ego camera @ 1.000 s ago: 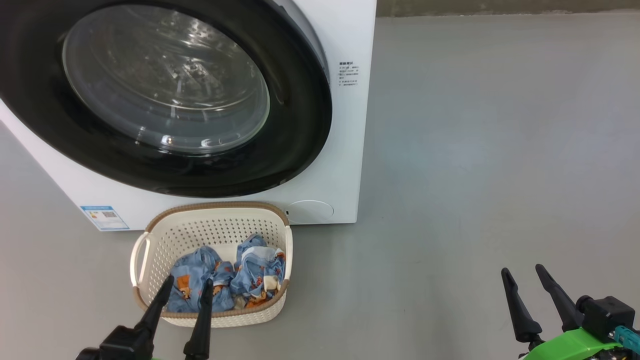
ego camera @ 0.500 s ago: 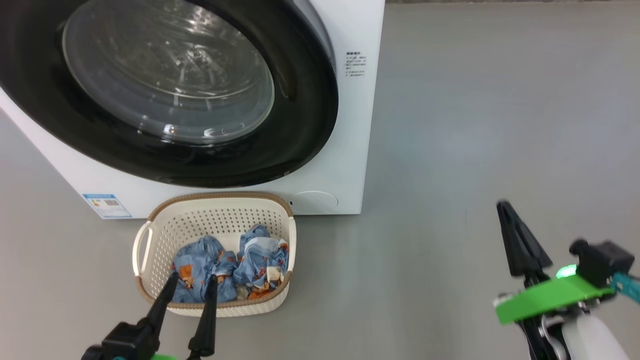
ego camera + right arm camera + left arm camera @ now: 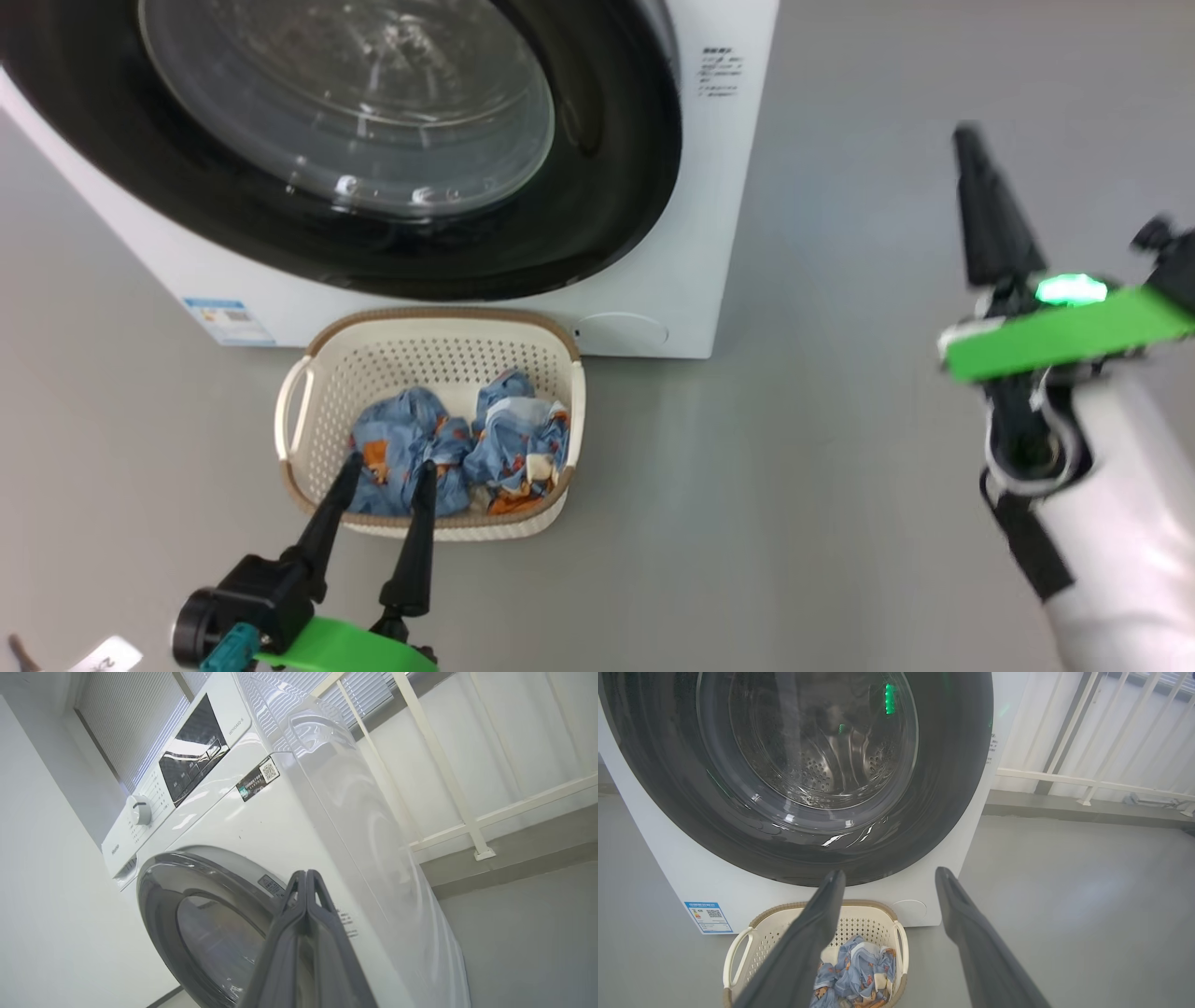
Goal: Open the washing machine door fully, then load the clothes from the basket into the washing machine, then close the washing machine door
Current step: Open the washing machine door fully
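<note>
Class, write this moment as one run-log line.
washing machine door closed | clothes in basket | left gripper open | right gripper shut, empty

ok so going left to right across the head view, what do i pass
small blue rectangular label sticker → cream-white perforated plastic basket with brown woven-look rim → right gripper, long dark fingers shut
</note>
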Tool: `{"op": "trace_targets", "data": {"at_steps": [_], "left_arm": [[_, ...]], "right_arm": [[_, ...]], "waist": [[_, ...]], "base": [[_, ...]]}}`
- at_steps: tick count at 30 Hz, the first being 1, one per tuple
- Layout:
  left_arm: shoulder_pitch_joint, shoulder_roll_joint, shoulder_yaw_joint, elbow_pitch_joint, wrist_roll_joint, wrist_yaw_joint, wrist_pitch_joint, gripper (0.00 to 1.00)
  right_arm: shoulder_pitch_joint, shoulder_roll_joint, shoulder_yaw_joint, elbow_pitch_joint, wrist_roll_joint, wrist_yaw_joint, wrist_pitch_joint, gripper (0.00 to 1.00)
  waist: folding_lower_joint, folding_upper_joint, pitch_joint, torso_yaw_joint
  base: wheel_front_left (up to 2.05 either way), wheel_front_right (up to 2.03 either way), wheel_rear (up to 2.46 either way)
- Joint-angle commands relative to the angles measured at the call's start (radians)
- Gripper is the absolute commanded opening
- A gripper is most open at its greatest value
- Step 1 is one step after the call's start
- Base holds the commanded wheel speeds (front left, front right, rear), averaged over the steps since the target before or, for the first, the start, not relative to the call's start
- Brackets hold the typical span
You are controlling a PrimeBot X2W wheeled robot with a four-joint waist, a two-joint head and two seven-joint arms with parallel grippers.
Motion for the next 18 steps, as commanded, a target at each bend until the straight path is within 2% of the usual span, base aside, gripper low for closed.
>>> {"op": "trace_targets", "data": {"at_steps": [1, 6, 10, 14, 18], "left_arm": [[-0.035, 0.009, 0.025, -0.030, -0.010, 0.007, -0.006, 1.00], [-0.058, 0.009, -0.005, -0.038, -0.025, 0.024, -0.006, 1.00], [-0.080, 0.009, -0.026, -0.045, -0.037, 0.037, -0.006, 1.00], [-0.103, 0.009, -0.046, -0.052, -0.048, 0.049, -0.006, 1.00], [-0.123, 0.009, -0.062, -0.061, -0.057, 0.061, -0.006, 1.00]], "right_arm": [[-0.039, -0.001, 0.026, -0.019, 0.039, -0.001, -0.011, 0.00], [-0.152, -0.048, 0.080, -0.005, 0.253, -0.001, -0.010, 0.00], [-0.234, -0.093, 0.109, 0.002, 0.451, -0.001, 0.043, 0.00], [-0.302, -0.129, 0.121, 0.011, 0.626, -0.001, 0.150, 0.00], [-0.360, -0.161, 0.130, 0.035, 0.749, -0.001, 0.310, 0.00]], "waist": [[-0.0001, 0.0000, 0.029, 0.028], [-0.0001, 0.0000, 0.075, 0.064], [-0.0001, 0.0000, 0.113, 0.088], [-0.0001, 0.0000, 0.150, 0.108], [-0.0001, 0.0000, 0.187, 0.125]], "base": [[0.00, 0.00, 0.00], [0.00, 0.00, 0.00], [0.00, 0.00, 0.00], [0.00, 0.00, 0.00], [0.00, 0.00, 0.00]]}}
